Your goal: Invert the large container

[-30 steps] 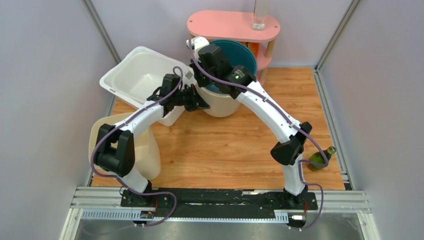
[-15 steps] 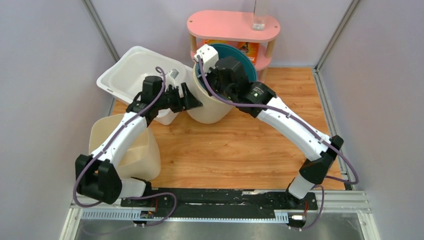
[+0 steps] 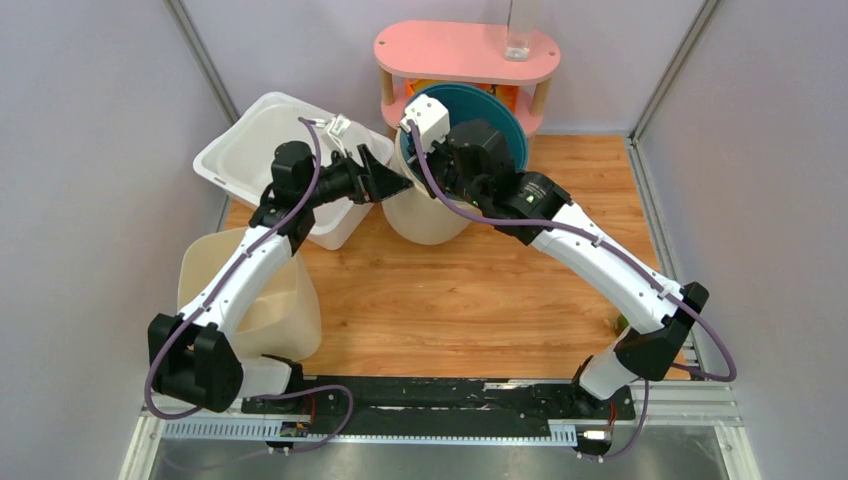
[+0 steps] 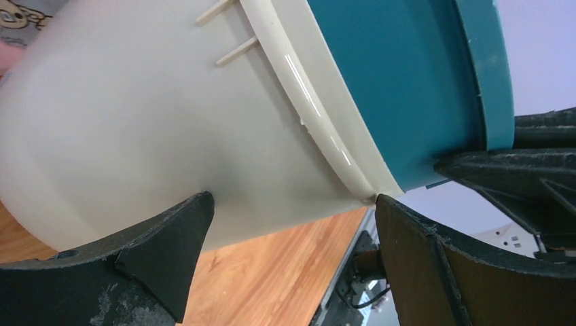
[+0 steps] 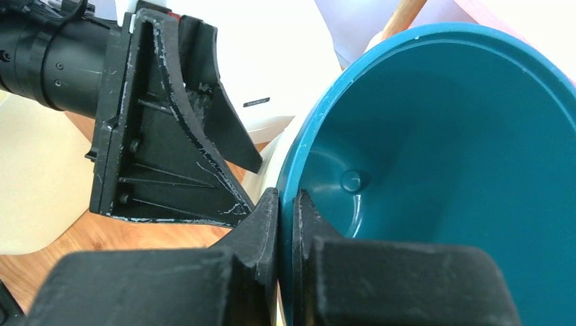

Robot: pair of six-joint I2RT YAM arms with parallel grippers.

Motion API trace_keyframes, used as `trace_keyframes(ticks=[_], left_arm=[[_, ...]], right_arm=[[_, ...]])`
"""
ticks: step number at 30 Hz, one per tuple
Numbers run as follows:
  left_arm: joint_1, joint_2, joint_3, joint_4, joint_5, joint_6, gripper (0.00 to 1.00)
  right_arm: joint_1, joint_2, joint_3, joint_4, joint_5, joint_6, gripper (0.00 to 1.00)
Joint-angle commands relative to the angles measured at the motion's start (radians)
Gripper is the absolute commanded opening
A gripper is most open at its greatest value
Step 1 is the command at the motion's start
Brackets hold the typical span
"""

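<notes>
The large container (image 3: 425, 215) is a cream bucket with a teal inside (image 3: 500, 110), standing tilted at the back of the wooden floor. My right gripper (image 3: 418, 155) is shut on its rim; in the right wrist view the fingertips (image 5: 285, 200) pinch the teal edge (image 5: 441, 149). My left gripper (image 3: 393, 182) is open at the bucket's left side. In the left wrist view it (image 4: 292, 204) straddles the lower cream wall (image 4: 170, 122), with both fingertips at the wall.
A white rectangular tub (image 3: 250, 150) leans behind the left arm. A cream bin (image 3: 250, 290) stands at the near left. A pink shelf (image 3: 465, 50) with a clear glass (image 3: 518, 40) stands right behind the bucket. Grey walls close in both sides.
My left gripper has gone from shut to wide open against the bucket's wall. The bucket has tipped further, and the right arm has swung with its rim.
</notes>
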Motion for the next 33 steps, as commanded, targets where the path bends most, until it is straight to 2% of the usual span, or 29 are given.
trace_keyframes(ticks=[1, 3, 5, 10, 13, 16, 20, 27, 33], left_arm=[[-0.009, 0.03, 0.024, 0.202, 0.111, -0.106, 0.99], [-0.008, 0.048, 0.022, 0.274, 0.168, -0.144, 0.97], [-0.008, 0.063, 0.035, 0.252, 0.162, -0.154, 0.95], [-0.01, 0.093, 0.077, -0.012, -0.045, -0.07, 0.9], [-0.028, 0.115, 0.088, -0.038, -0.101, -0.048, 0.88], [-0.075, 0.145, 0.135, -0.148, -0.19, 0.083, 0.84], [-0.131, 0.182, 0.167, -0.236, -0.32, 0.17, 0.82], [-0.162, 0.268, 0.124, -0.248, -0.48, 0.202, 0.82], [-0.162, 0.32, 0.12, -0.247, -0.549, 0.242, 0.83]], right_arm=[[0.011, 0.0, 0.068, 0.194, -0.017, -0.026, 0.0], [0.009, 0.005, 0.068, 0.196, -0.016, -0.022, 0.0], [0.01, 0.006, 0.07, 0.196, -0.025, -0.014, 0.0], [0.009, 0.008, 0.089, 0.195, -0.058, 0.023, 0.0], [0.011, 0.018, 0.11, 0.195, -0.088, 0.07, 0.0], [0.01, 0.038, 0.146, 0.196, -0.109, 0.125, 0.0], [0.012, 0.086, 0.238, 0.195, -0.184, 0.201, 0.0], [0.013, 0.177, 0.435, 0.198, -0.22, 0.276, 0.0], [0.011, 0.159, 0.468, 0.174, -0.197, 0.258, 0.0]])
